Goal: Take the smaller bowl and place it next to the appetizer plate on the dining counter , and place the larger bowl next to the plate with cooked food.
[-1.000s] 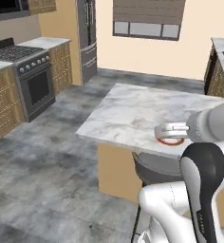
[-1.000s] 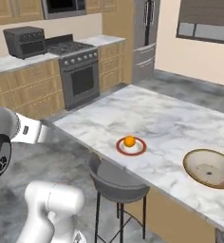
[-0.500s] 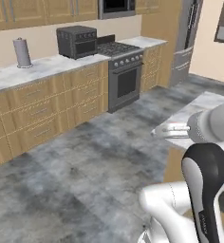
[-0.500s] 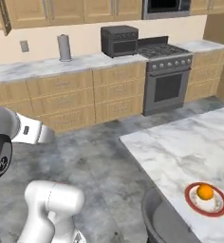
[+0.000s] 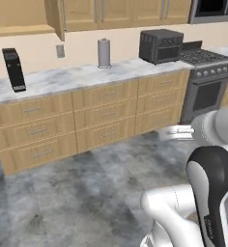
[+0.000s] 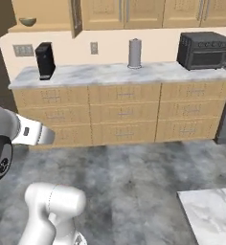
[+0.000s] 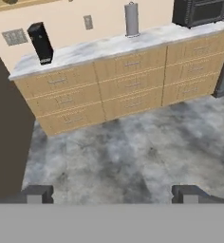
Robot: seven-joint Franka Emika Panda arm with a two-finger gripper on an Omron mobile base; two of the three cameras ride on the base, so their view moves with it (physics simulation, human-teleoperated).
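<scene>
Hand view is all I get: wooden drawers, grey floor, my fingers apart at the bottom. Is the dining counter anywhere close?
Observer: Yes. In the right base view a corner of the dining counter shows at the lower right, across the floor from the drawers.
Operator: Any bowl in sight?
Observer: A small olive bowl sits on an open shelf above the black appliance.
Operator: What stands past the toaster oven?
Observer: In the left base view, a gas range with burners on top.

Open grey floor (image 7: 128,152) ahead; drawer counter (image 7: 128,90) blocks beyond.
</scene>
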